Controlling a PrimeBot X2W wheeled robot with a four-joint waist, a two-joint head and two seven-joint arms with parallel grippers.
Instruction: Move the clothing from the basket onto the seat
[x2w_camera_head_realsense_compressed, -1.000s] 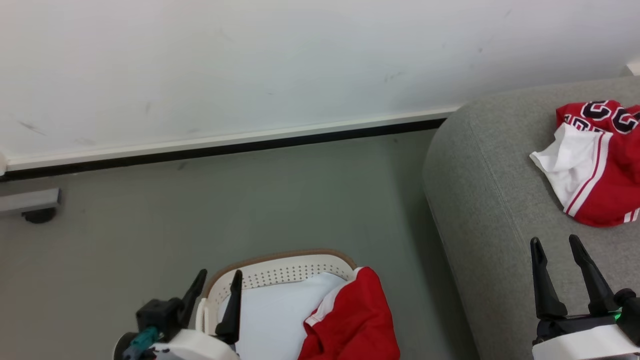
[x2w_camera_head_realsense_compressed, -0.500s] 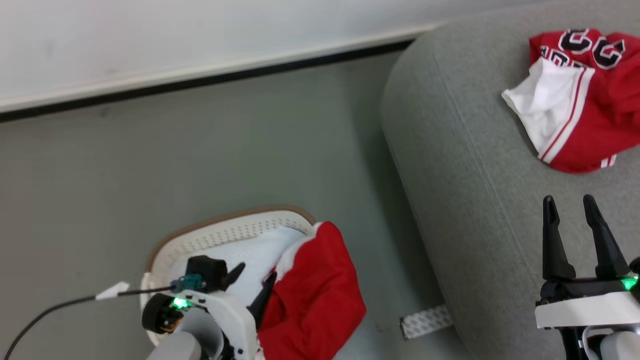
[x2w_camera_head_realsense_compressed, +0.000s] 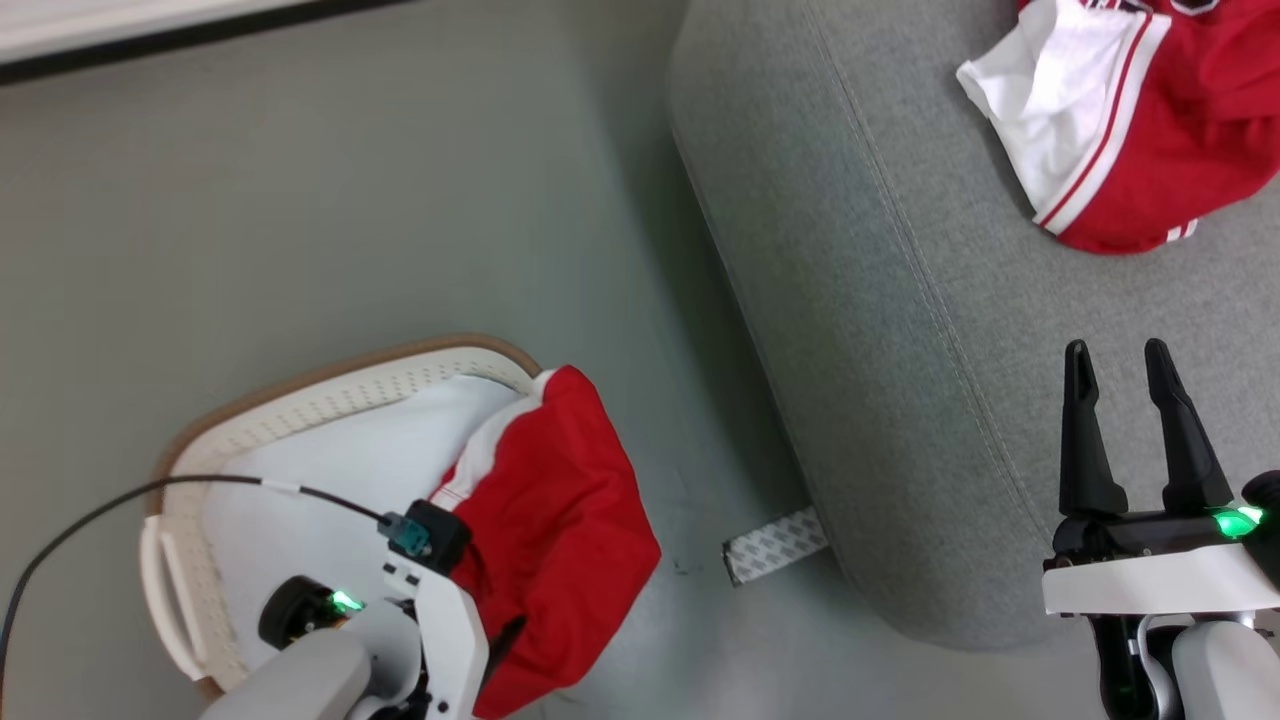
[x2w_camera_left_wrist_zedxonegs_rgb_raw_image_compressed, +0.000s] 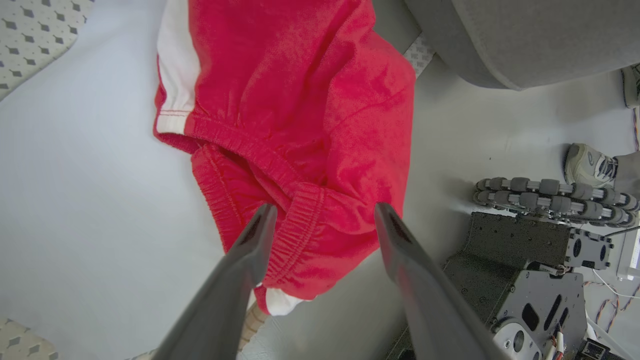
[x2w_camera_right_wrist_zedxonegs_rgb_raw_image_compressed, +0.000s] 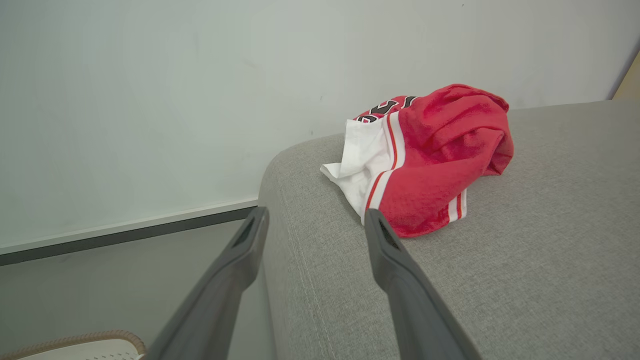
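ref landmark: seat (x2w_camera_head_realsense_compressed: 880, 350), grey fabric, rounded end.

1. basket (x2w_camera_head_realsense_compressed: 330, 385): on floor off the seat's rounded end, apart from it. cream perforated wall, brown rim.
2. red garment (x2w_camera_head_realsense_compressed: 560, 490): in basket, on the side nearest the seat, draped over the rim toward the seat. white side panel + elastic waistband visible in left wrist view (x2w_camera_left_wrist_zedxonegs_rgb_raw_image_compressed: 300, 100). lies on a pale cushion (x2w_camera_head_realsense_compressed: 320, 470) filling the basket's half away from the seat.
3. jersey (x2w_camera_head_realsense_compressed: 1130, 130): crumpled on top of the seat, well back from the rounded end. red w/ white panel, red-white trim, black numbers.
4. l gripper (x2w_camera_left_wrist_zedxonegs_rgb_raw_image_compressed: 325, 212): over the basket's seat-side half, jaws spread wide, tips straddling the red garment's waistband. not pinching it; contact w/ fabric cannot be told.
5. r gripper (x2w_camera_head_realsense_compressed: 1115, 350): above the seat top, near its front edge, jaws spread, nothing between them. apart from the jersey.
6. misc: patterned tape strip (x2w_camera_head_realsense_compressed: 775, 545) on floor at the seat's base. a person's shoe (x2w_camera_left_wrist_zedxonegs_rgb_raw_image_compressed: 587, 165) on floor, near the seat's base.
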